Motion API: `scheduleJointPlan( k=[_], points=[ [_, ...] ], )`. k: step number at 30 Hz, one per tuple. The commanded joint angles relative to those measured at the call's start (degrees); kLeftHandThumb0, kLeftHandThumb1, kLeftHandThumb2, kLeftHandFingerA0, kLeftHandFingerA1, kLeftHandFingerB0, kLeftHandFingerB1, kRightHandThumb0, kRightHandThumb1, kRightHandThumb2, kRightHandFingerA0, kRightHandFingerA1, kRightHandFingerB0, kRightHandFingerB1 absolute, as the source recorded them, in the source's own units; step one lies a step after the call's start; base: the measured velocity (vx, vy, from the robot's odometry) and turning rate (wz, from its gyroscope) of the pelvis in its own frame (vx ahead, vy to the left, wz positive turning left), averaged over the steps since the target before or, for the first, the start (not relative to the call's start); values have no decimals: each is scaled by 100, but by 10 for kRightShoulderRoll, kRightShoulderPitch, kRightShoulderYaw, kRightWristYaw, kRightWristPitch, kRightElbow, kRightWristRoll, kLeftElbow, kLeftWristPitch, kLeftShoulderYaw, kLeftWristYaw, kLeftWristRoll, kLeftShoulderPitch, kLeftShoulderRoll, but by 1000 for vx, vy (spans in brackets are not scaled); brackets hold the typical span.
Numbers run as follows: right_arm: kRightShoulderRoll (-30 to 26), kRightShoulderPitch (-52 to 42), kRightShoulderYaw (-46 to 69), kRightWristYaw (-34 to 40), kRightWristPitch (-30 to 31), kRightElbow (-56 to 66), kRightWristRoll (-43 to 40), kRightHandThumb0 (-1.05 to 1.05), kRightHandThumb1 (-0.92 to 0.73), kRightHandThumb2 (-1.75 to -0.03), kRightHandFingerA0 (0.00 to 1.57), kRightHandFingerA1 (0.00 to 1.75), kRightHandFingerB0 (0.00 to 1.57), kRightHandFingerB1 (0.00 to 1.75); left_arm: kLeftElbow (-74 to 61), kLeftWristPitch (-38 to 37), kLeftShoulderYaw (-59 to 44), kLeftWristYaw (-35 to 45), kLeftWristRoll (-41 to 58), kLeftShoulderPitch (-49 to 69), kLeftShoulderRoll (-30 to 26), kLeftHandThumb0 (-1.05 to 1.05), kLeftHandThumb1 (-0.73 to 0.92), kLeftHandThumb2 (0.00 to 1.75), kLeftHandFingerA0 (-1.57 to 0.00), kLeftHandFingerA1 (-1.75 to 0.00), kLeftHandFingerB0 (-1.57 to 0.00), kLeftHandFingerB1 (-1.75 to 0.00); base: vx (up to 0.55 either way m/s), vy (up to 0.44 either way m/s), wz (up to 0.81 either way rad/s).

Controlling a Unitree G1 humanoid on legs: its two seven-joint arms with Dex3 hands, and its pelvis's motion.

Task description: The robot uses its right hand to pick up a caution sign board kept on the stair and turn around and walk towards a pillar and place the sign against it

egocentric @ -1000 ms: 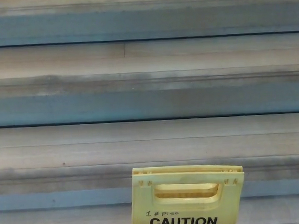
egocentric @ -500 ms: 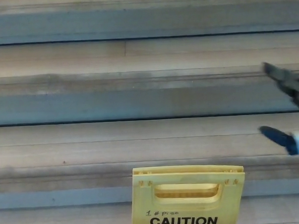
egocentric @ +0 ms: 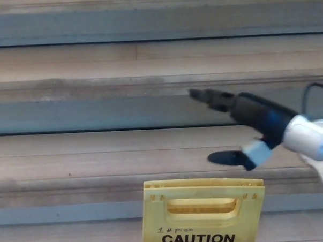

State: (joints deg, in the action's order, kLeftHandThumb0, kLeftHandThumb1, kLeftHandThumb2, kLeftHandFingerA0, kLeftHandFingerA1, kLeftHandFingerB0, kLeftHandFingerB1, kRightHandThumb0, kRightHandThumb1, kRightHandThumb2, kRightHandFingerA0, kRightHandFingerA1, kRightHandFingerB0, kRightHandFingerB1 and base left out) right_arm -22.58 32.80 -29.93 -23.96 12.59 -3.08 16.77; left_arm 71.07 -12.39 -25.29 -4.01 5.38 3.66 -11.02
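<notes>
On my head feed: one yellow plastic folding caution sign board [egocentric: 203, 213], upright at the bottom edge, black "CAUTION" lettering and a slotted carry handle near its top, standing against the grey-brown wooden stairs [egocentric: 98, 156]. One black right hand [egocentric: 242, 125], reaching in from the right above the sign, spread wide and empty, fingers [egocentric: 211, 97] extended over the riser, thumb [egocentric: 227, 158] just above the sign's top edge, not touching. I see no left hand.
</notes>
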Motion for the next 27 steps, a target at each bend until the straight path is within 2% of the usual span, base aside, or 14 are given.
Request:
scheduleJointPlan(
  k=[1, 9, 10, 12, 13, 14, 15, 17, 21, 22, 23, 24, 25, 27],
  points=[
    [21, 36, -56, -45, 81, -35, 76, -82, -43, -93, 0, 12, 0, 14, 9, -60, -3, -3, 12, 5, 1, -6, 44, 106, -137, -125, -117, -110, 0, 0, 0],
    [55, 44, -102, -54, 89, -82, 104, -87, -49, -93, 3, 10, 0, 7, 4, -60, -3, -4, 14, 8, -2, -4, 44, 108, -138, -125, -116, -110, 1, -1, 1],
    [60, 44, -109, -57, 91, -91, 107, -95, -50, -66, 0, 30, 0, 16, 4, -63, -3, -2, 14, 10, -2, -7, 43, 105, -138, -124, -117, -111, 0, 0, 0],
    [64, 43, -110, -60, 91, -96, 111, -95, -50, -66, 0, 30, 0, 16, 4, -64, -2, -1, 14, 11, -2, -7, 43, 105, -138, -124, -117, -111, 0, 0, 0],
    [70, 37, -121, -60, 92, -110, 118, -91, -40, -76, 1, 26, 0, 17, 4, -64, -4, 2, 17, 12, -1, -11, 44, 102, -142, -126, -117, -111, 0, 0, 0],
    [77, 29, -134, -60, 92, -127, 126, -91, -40, -76, 1, 26, 0, 17, 4, -63, -7, 6, 20, 14, 1, -11, 44, 102, -142, -126, -117, -111, 0, 0, 0],
    [79, 24, -140, -60, 93, -135, 131, -87, -49, -92, 6, 11, 0, 9, 5, -60, -6, 4, 20, 13, 1, -8, 52, 93, -145, -116, -117, -110, 0, 0, 0],
    [80, 21, -144, -57, 91, -147, 136, -81, -44, -91, 2, 20, 0, 16, 6, -61, -5, 3, 18, 13, 1, -10, 52, 91, -142, -117, -114, -108, 0, 0, 0],
    [84, 16, -147, -52, 85, -167, 144, -81, -44, -91, 2, 20, 0, 16, 7, -62, -3, 0, 16, 13, 1, -10, 52, 91, -142, -117, -114, -108, 0, 0, 0],
    [85, 10, -151, -50, 88, -176, 149, -81, -44, -91, 0, 17, 0, 15, 7, -62, -5, 2, 17, 15, 0, -5, 43, 107, -143, -127, -118, -111, 0, 0, 0],
    [85, 3, -157, -47, 92, -187, 156, -81, -44, -91, 0, 17, 0, 15, 7, -61, -6, 5, 19, 16, -1, -5, 43, 107, -143, -127, -118, -111, 0, 0, 0],
    [87, -1, -159, -46, 93, -193, 160, -79, -43, -91, 0, 18, 0, 17, 5, -64, -8, 8, 21, 18, -1, -6, 43, 107, -149, -117, -124, -109, 0, 0, 0],
    [89, -3, -160, -44, 93, -196, 163, -81, -44, -91, 0, 16, 0, 15, 4, -64, -6, 6, 19, 18, -1, -5, 43, 107, -143, -127, -123, -114, 0, 0, 0],
    [93, -9, -163, -38, 92, -203, 170, -83, -45, -91, 0, 14, 0, 14, 4, -62, -5, 2, 17, 17, -2, -5, 42, 106, -144, -128, -122, -114, 0, 0, 0]
  ],
)
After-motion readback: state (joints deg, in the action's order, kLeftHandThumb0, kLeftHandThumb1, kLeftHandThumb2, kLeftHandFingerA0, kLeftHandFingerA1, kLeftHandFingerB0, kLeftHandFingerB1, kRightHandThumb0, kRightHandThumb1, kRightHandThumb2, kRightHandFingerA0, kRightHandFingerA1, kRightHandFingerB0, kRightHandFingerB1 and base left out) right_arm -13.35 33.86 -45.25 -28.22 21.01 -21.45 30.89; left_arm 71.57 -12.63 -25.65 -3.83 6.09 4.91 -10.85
